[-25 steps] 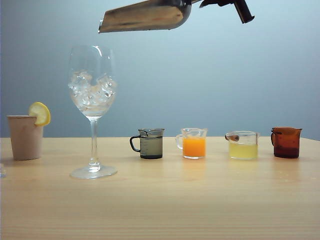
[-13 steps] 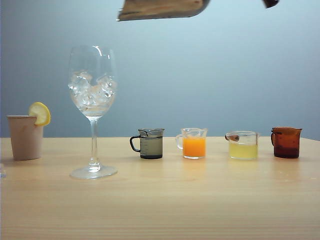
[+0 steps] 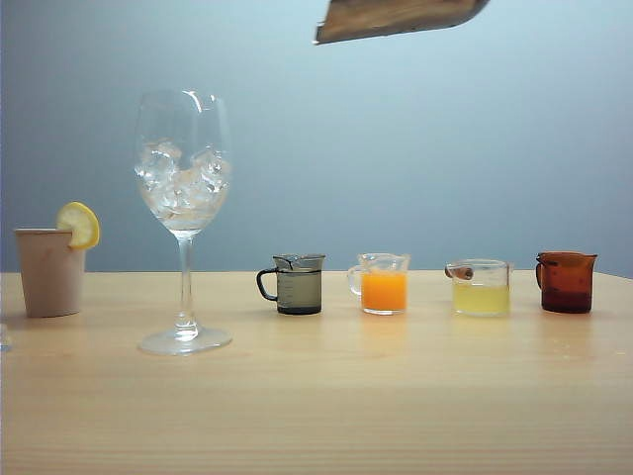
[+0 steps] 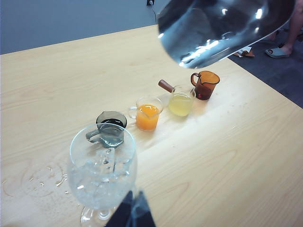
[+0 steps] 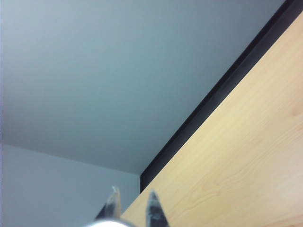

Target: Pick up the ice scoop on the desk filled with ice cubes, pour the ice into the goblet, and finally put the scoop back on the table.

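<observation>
ice scoop [image 3: 401, 17]: shifted rightward and higher since the earlier frame, now at the top edge above the jugs [image 3: 384, 284], well clear of the goblet [image 3: 183, 198]. ice cubes [image 3: 181, 178]: in the goblet bowl. right tool [image 5: 132, 208]: narrow, gripping the scoop. left tool [image 4: 130, 213]: by the goblet, closed and empty. worktop [image 3: 396, 396]: light wood.

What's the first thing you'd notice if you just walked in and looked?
The tall goblet on the table's left side, its bowl packed with ice cubes. High above the row of little jugs hangs the shiny ice scoop, held in the right end effector. The left end effector waits by the goblet's bowl.
</observation>
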You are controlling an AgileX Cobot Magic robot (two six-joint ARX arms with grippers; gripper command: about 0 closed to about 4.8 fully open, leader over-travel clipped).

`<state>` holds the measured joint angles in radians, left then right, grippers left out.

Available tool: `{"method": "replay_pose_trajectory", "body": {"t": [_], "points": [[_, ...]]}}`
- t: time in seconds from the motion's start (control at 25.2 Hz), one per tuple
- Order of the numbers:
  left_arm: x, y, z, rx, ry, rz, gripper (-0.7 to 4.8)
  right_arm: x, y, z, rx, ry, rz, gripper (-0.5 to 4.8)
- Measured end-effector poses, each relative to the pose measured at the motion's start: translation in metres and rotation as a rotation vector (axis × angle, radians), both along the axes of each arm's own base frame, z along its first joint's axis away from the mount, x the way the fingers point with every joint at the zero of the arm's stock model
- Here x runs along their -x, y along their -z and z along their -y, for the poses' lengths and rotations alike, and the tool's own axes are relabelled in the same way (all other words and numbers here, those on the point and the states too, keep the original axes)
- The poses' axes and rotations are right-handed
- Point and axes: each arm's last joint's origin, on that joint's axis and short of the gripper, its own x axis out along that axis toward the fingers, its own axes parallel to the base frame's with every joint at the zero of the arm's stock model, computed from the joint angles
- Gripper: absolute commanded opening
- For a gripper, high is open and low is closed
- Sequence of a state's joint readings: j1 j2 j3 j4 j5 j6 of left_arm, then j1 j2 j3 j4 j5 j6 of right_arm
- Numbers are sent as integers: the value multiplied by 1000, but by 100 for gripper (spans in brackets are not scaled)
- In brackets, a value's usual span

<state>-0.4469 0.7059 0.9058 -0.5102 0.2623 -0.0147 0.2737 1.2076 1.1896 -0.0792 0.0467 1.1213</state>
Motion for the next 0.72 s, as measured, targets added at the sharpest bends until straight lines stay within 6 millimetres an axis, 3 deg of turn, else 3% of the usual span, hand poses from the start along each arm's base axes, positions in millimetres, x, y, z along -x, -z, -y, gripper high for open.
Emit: {"method": "replay_pose_trajectory", "body": {"t": [0.56, 0.72], "points": [[0, 0, 0, 0, 0, 0, -6, 11, -2, 41, 56, 55, -60, -4], [0, 0, 0, 0, 0, -1, -6, 12, 12, 50, 54, 43, -116, -4]]}}
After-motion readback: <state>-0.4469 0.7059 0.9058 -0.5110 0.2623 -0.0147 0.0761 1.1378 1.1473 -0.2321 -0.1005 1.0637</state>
